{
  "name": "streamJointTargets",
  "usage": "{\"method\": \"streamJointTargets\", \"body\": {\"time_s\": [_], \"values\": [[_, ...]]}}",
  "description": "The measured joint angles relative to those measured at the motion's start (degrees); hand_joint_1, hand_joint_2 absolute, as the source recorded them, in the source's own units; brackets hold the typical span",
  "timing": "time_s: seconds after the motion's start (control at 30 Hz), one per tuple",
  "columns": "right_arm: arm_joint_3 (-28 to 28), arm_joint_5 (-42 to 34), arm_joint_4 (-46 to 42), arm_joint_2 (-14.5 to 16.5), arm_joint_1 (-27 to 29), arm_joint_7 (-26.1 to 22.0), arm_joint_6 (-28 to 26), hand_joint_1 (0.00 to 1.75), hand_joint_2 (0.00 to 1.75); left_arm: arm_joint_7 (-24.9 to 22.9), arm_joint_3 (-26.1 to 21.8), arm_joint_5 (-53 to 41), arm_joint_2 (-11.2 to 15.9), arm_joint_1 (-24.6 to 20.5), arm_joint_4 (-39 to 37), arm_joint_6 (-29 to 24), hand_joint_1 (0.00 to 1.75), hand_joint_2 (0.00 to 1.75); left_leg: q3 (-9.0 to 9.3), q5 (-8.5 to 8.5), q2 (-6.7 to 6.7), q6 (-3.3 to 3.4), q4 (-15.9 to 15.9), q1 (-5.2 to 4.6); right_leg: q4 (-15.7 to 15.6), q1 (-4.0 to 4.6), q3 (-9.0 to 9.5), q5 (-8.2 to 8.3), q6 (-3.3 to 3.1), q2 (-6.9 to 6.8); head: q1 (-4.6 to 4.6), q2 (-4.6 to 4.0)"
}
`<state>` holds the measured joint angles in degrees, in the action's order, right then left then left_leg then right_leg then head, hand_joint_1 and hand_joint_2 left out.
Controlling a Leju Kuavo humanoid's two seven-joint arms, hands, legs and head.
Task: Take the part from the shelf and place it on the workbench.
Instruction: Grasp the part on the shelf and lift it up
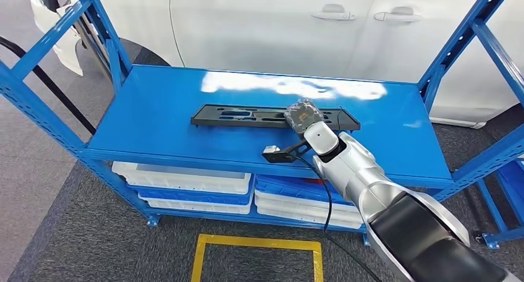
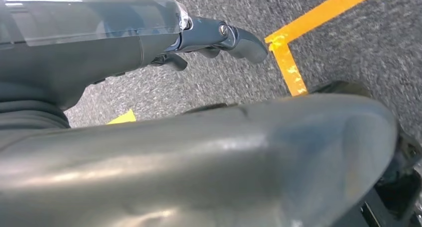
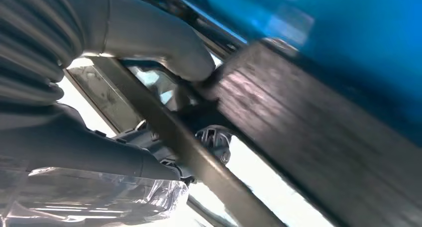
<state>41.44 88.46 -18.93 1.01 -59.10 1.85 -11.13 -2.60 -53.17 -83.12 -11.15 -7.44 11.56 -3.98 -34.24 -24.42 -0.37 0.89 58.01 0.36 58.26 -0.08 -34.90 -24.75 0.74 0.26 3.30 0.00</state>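
The part (image 1: 247, 117) is a long flat black plate with cut-outs, lying on the top deck of the blue shelf (image 1: 154, 121). My right hand (image 1: 303, 117) is down on the part's right half, with the silver arm reaching in from the lower right. In the right wrist view the thick grey thumb (image 3: 169, 43) presses on the part (image 3: 298, 137) at its edge, and the darker fingers (image 3: 149, 160) lie on its other side, so the hand grips it. My left hand (image 2: 214, 38) hangs over the grey floor, fingers loosely apart and holding nothing.
A white car (image 1: 266, 22) stands close behind the shelf. White and blue bins (image 1: 185, 178) fill the lower level. Blue uprights (image 1: 457, 47) frame both sides of the deck. A yellow floor marking (image 1: 256, 245) lies in front, and a black hose (image 1: 55, 87) runs at the left.
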Motion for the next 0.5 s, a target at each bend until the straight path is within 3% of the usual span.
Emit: {"method": "streamJointTargets", "body": {"time_s": [0.07,0.13,0.17,0.2,0.23,0.3,0.37,0.5], "values": [[0.01,0.0,0.0,0.0,-0.18,-0.33,0.09,1.69,1.75,0.13,-0.01,0.08,-0.03,-0.06,0.0,-0.01,0.0,0.0,0.14,0.3,0.05,0.56,-0.41,0.23,3.58,-0.17,-1.56,-2.38,0.68,-0.01,0.0,0.0],[0.04,-0.08,0.05,-0.01,-0.16,-0.8,0.16,1.7,1.75,0.25,-0.01,0.17,-0.03,-0.06,0.0,-0.02,0.0,0.0,0.09,0.34,0.11,0.72,-0.44,0.25,11.18,-0.39,-5.1,-6.07,1.19,-0.03,0.0,0.0],[0.05,-0.46,0.09,-0.01,-0.09,-1.25,0.16,1.71,1.75,0.31,-0.01,0.21,-0.03,-0.02,0.0,-0.02,0.0,0.0,0.09,0.34,0.13,0.73,-0.42,0.24,14.55,-0.52,-6.76,-7.16,1.36,-0.04,0.0,0.0],[0.01,-1.18,0.12,-0.01,-0.03,-1.94,0.13,1.71,1.75,0.38,-0.01,0.25,-0.02,0.0,-0.01,-0.01,0.0,0.0,0.1,0.32,0.12,0.73,-0.41,0.24,16.2,-0.62,-7.61,-7.24,1.47,-0.05,0.0,0.0],[-0.16,-2.29,0.13,-0.01,0.0,-2.87,0.09,1.7,1.75,0.47,-0.01,0.25,-0.02,0.01,-0.01,0.01,0.0,0.0,0.15,0.3,0.1,0.69,-0.38,0.25,15.5,-0.71,-7.3,-6.19,1.49,-0.07,0.0,0.0],[-0.92,-4.87,0.09,-0.01,-0.08,-5.0,0.03,1.71,1.75,0.62,-0.01,0.25,-0.04,0.01,-0.01,0.05,0.0,0.0,0.33,0.17,0.04,0.5,-0.32,0.27,8.13,-0.83,-3.73,-2.13,1.29,-0.14,0.0,0.0],[-1.95,-7.4,-0.02,0.05,-0.12,-7.17,0.02,1.73,1.75,0.71,-0.01,0.23,-0.05,-0.05,0.0,0.04,0.0,0.0,0.28,-0.04,0.02,0.03,-0.14,0.05,1.34,-0.63,-0.52,0.24,0.76,-0.2,0.0,0.0],[-5.97,-18.13,-0.91,0.29,0.28,-16.4,0.69,1.75,1.75,1.58,0.05,-0.19,-0.05,-0.08,-0.01,-0.56,0.0,0.0,0.11,-0.38,0.03,-1.18,0.08,-0.02,-0.43,-0.39,0.07,0.46,-0.64,-0.23,0.0,0.0]]}}
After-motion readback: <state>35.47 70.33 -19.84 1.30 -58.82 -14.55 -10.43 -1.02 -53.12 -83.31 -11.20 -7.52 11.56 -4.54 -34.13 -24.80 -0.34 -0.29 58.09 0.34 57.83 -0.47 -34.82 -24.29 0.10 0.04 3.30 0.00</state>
